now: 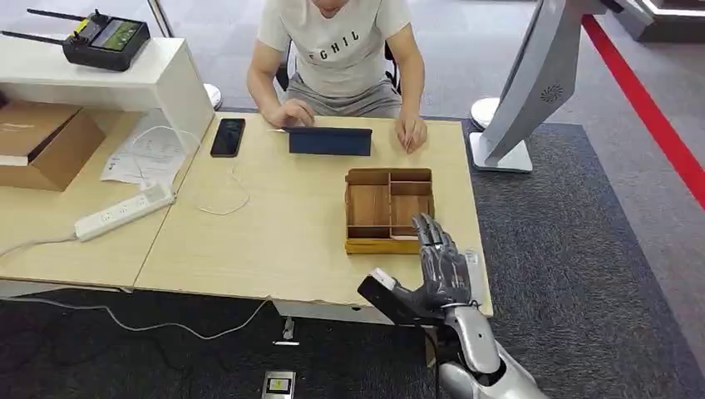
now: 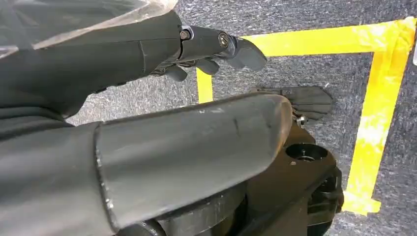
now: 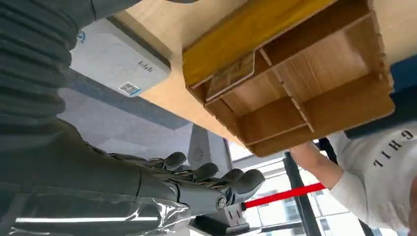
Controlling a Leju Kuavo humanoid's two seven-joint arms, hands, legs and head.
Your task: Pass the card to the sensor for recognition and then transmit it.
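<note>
A wooden compartment box [image 1: 368, 205] stands on the table's right half. In the right wrist view a tan card [image 3: 231, 75] leans inside one of the narrow compartments of the box [image 3: 314, 83]. Beside the box lies a flat white sensor unit [image 3: 118, 61] with a small label; from the head it is a pale strip [image 1: 474, 264] at the table's right edge. My right hand [image 1: 441, 268] hovers over the near right corner of the table, just short of the box, fingers [image 3: 211, 181] stretched out and holding nothing. My left hand [image 2: 216, 46] hangs over the floor, fingers extended, empty.
A person sits at the far side with both hands on the table by a dark blue case [image 1: 330, 141]. A phone [image 1: 227, 137], a power strip [image 1: 125, 212], a cardboard box [image 1: 41, 143] lie left. A white kiosk stand [image 1: 520, 100] rises at the right.
</note>
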